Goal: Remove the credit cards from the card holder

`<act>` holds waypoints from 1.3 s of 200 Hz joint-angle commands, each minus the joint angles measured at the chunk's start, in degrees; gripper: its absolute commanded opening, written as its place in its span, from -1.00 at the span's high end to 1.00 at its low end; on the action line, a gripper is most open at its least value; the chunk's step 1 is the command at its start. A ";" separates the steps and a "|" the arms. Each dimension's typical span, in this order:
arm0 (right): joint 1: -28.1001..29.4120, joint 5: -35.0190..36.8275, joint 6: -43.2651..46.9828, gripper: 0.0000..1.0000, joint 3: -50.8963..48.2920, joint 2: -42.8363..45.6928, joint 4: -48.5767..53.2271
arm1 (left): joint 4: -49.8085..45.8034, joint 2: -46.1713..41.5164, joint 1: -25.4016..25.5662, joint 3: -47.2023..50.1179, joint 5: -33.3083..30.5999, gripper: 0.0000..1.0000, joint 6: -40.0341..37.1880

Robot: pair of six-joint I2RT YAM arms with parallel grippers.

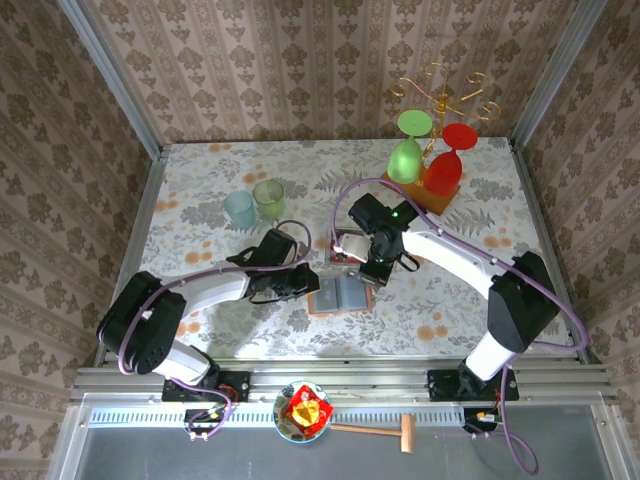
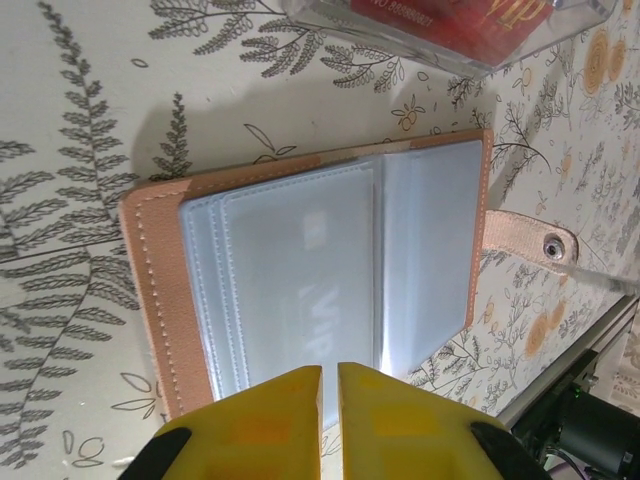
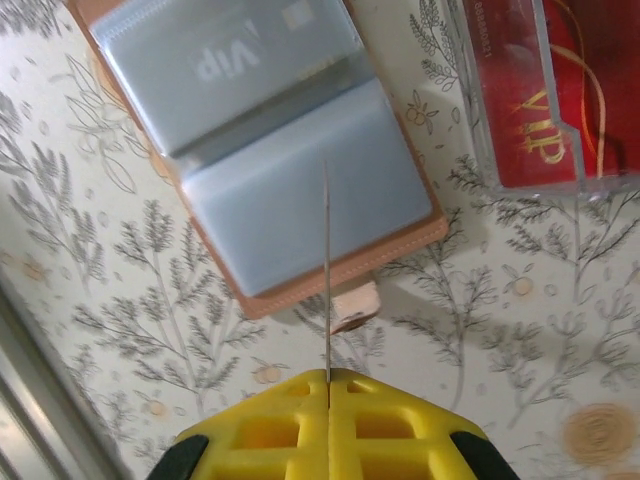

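A pale blue tumbler and a green tumbler are standing on the floral bench just beyond the left tool. A wooden stand is carrying green and red glasses beyond the right tool. A bowl and a mallet are lying behind both.

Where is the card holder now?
Top view: the card holder lies open between the left gripper and right gripper, nearside of the clear tray.

Card holder: salmon-brown cover, pale stitching, grey-blue translucent pockets. Credit cards, upper right: red, gold lettering. Tablecloth is cream, grey fern print, orange blossoms.
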State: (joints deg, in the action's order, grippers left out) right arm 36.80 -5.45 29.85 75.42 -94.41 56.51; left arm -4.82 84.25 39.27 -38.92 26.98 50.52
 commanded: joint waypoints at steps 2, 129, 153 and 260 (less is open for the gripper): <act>0.12 3.64 9.09 1.00 5.16 -2.71 5.04 | -2.01 -1.78 -0.97 1.52 -0.27 0.75 -1.22; -5.73 1.03 19.76 1.00 35.54 -21.82 16.18 | -4.97 -6.82 -5.29 4.56 -0.44 0.74 -2.07; -6.38 0.36 20.68 1.00 39.97 -24.96 17.76 | -5.69 -7.08 -5.77 4.49 -0.44 0.74 -2.27; -8.75 -1.71 23.58 1.00 54.03 -37.50 23.88 | -8.05 -8.40 -7.10 5.47 -0.70 0.74 -3.06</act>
State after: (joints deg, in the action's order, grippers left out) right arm 28.80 -6.46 51.75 126.87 -129.27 76.64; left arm -11.22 77.52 32.88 -34.44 26.96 49.01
